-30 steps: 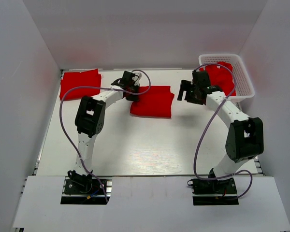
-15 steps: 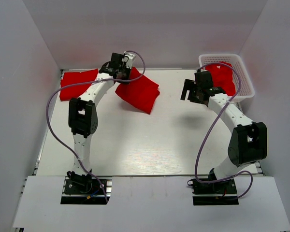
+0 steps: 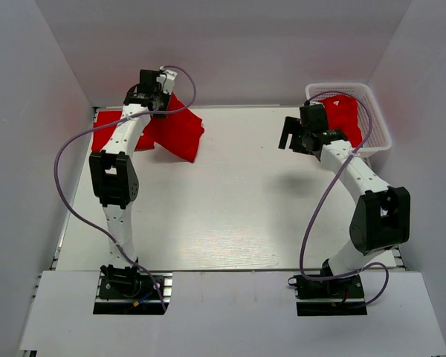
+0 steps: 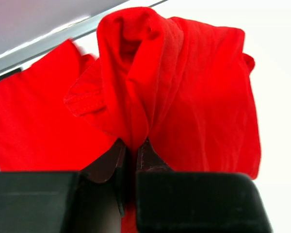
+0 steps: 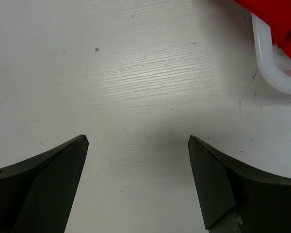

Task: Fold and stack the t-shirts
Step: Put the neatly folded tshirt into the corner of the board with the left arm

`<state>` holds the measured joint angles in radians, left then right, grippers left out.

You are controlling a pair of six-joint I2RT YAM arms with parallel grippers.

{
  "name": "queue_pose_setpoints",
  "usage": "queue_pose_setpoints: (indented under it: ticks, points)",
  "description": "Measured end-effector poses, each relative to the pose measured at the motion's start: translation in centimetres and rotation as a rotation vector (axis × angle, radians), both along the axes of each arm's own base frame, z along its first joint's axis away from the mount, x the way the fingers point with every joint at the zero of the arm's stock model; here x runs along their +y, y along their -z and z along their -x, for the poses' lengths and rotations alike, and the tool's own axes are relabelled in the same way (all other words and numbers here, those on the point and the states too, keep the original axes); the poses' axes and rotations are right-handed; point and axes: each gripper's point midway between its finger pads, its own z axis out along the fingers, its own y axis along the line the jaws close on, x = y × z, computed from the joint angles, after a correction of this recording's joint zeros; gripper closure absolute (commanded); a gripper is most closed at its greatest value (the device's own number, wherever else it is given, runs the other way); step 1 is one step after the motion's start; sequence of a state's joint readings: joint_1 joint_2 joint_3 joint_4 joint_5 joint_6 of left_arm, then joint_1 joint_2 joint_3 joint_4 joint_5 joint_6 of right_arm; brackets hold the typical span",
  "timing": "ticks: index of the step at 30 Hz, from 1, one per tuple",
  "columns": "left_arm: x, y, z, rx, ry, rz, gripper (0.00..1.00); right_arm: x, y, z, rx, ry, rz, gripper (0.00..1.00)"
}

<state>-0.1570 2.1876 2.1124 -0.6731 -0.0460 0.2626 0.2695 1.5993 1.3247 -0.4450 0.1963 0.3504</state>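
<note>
My left gripper (image 3: 154, 95) is shut on a folded red t-shirt (image 3: 180, 132) and holds it in the air at the back left, the cloth hanging down to the right. The wrist view shows the fabric (image 4: 184, 92) pinched between my fingers (image 4: 150, 155). Under and left of it lies another folded red t-shirt (image 3: 108, 134), also in the wrist view (image 4: 29, 126). My right gripper (image 3: 291, 134) is open and empty above bare table, left of the basket. More red shirt fabric (image 3: 343, 115) lies in the basket; its edge shows in the right wrist view (image 5: 281, 19).
The white mesh basket (image 3: 377, 119) stands at the back right; its rim shows in the right wrist view (image 5: 271, 63). White walls enclose the table on the left, back and right. The white tabletop (image 3: 230, 208) spreads between the arms.
My left gripper has lifted the folded shirt off the middle of the table and carried it left and back, over the shirt at the back left. The right gripper has hardly moved.
</note>
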Motion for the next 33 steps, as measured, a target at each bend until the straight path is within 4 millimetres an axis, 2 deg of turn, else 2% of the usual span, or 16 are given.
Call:
queue_pose_setpoints:
  ticks: [6,10,14,17,22,27,33]
  points:
    - [5.1,-0.7,-0.6,-0.019,-0.101,-0.032,1.0,0.3,0.5,-0.7,0.014,-0.002,0.001,0.1]
    - [8.3,-2.6,-1.3,-0.069,-0.163,-0.034,1.0,0.5,0.8,-0.8,0.026,-0.01,-0.006,0.1]
    - [10.4,-4.1,-1.9,-0.114,-0.187,-0.018,1.0,0.8,0.8,-1.1,0.026,-0.016,-0.013,0.1]
    - [11.0,-4.4,-1.9,-0.122,-0.181,0.001,1.0,1.2,0.8,-1.4,0.03,-0.024,-0.021,0.1]
    - [11.0,-4.8,-2.1,-0.132,-0.162,0.04,1.0,1.5,1.3,-1.4,0.047,-0.033,-0.025,0.1]
    - [11.3,-6.6,-2.7,-0.183,-0.15,0.092,1.0,1.6,1.4,-1.3,0.05,-0.035,-0.029,0.1]
    - [12.6,-8.1,-3.1,-0.228,-0.162,0.137,1.0,1.8,1.9,-1.4,0.064,-0.043,-0.034,0.1]
